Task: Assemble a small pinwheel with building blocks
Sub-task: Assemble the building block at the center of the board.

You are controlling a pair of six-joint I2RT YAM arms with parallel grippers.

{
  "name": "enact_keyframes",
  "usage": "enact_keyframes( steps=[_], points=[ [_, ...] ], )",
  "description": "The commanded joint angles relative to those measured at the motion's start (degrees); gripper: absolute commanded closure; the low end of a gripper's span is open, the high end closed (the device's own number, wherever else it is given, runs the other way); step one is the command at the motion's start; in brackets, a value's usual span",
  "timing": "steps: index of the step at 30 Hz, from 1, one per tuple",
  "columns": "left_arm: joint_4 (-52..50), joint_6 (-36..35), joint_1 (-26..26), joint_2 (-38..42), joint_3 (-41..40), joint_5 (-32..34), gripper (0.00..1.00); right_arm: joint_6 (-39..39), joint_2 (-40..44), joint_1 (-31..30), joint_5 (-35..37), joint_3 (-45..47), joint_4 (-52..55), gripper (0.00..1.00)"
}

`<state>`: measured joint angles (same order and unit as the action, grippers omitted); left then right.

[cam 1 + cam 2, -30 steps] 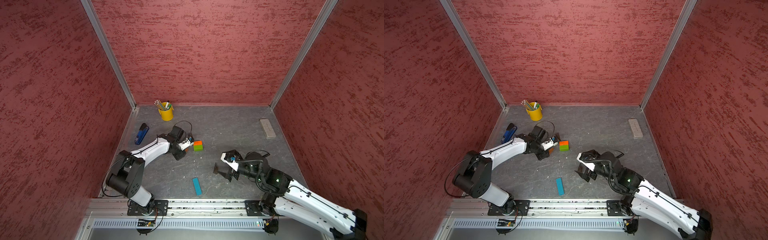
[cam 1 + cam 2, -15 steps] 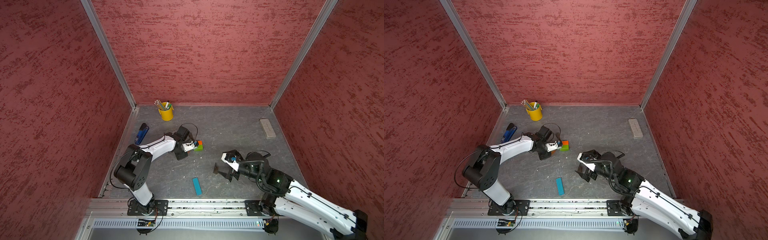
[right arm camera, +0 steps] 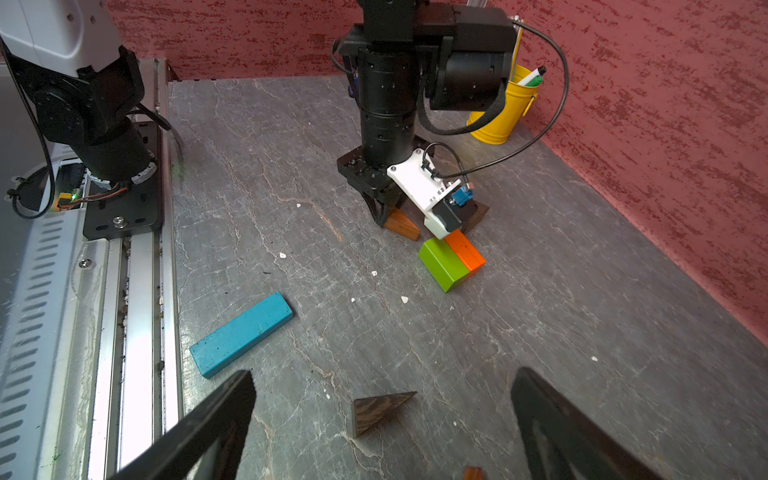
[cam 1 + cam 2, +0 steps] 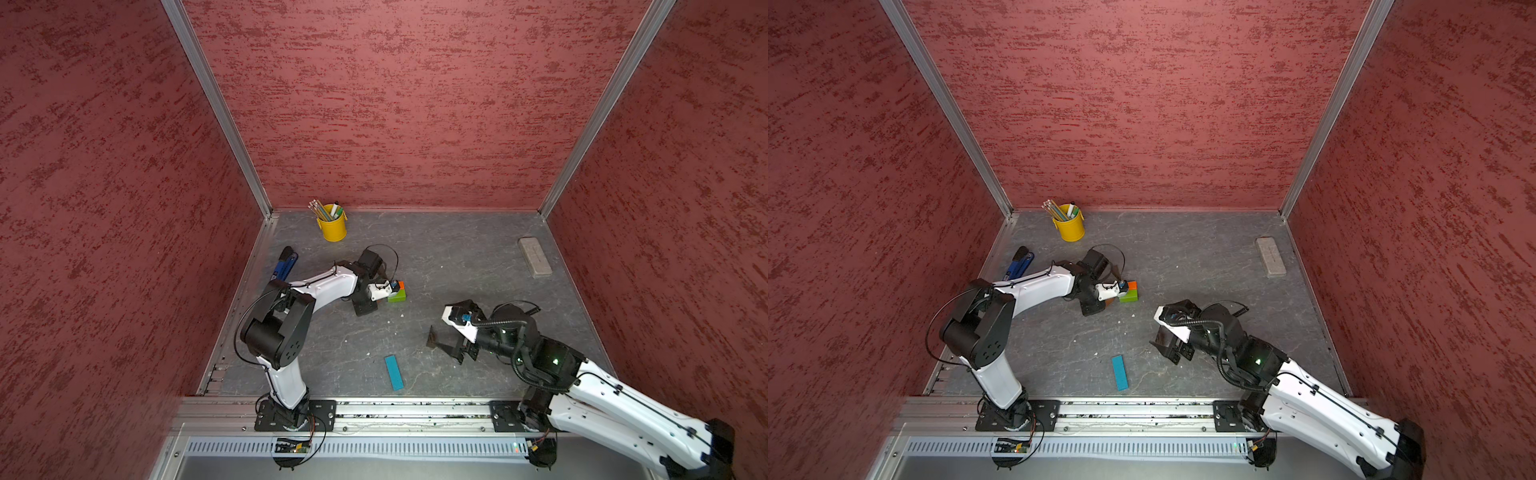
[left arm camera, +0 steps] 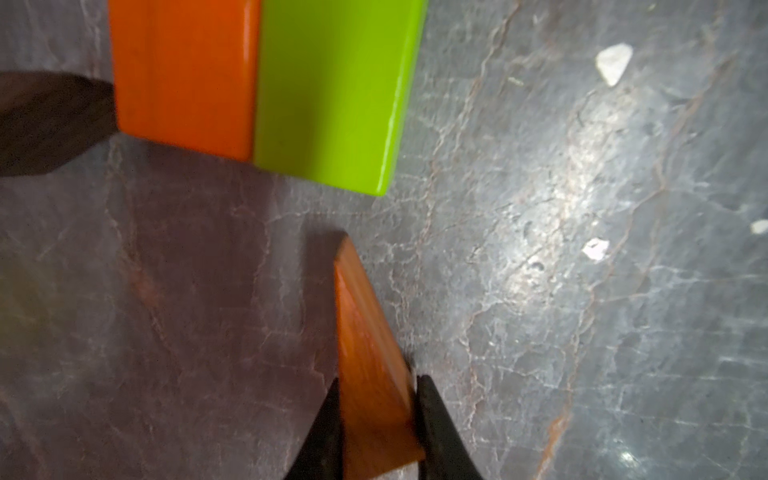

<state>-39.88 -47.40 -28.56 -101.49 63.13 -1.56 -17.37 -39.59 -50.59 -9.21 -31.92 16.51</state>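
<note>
An orange block (image 5: 183,79) and a green block (image 5: 332,95) lie flush side by side on the grey floor, seen in both top views (image 4: 397,293). My left gripper (image 5: 378,399) is shut on a light brown wedge (image 5: 365,353), whose tip points at the green block, a short gap away. A dark wedge (image 3: 476,214) lies against the orange block's far side. The blue bar (image 4: 393,372) lies near the front rail. My right gripper (image 3: 384,374) is open above another dark wedge (image 3: 378,411) standing between its fingers.
A yellow cup of pencils (image 4: 332,226) stands at the back left, a blue stapler (image 4: 283,264) lies by the left wall, and a grey eraser (image 4: 535,257) lies at the back right. A metal rail (image 4: 395,409) runs along the front. A small brown piece (image 3: 473,473) shows at the right wrist view's edge.
My left arm has lowered the light brown wedge a little, close to the orange and green blocks. The right arm has not moved.
</note>
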Motion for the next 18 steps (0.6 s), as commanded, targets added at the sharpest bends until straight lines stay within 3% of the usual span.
enact_keyframes(
  steps=[1, 18],
  points=[
    [0.67, -1.12, 0.17, -0.52, 0.59, -1.97, 0.94, 0.68, 0.13, -0.19, -0.46, 0.69, -1.18, 0.01],
    [1.53, -1.89, 0.6, -2.77, 2.56, -3.35, 0.93, 0.95, 0.04, -0.16, -0.72, 0.71, -0.96, 0.01]
  ],
)
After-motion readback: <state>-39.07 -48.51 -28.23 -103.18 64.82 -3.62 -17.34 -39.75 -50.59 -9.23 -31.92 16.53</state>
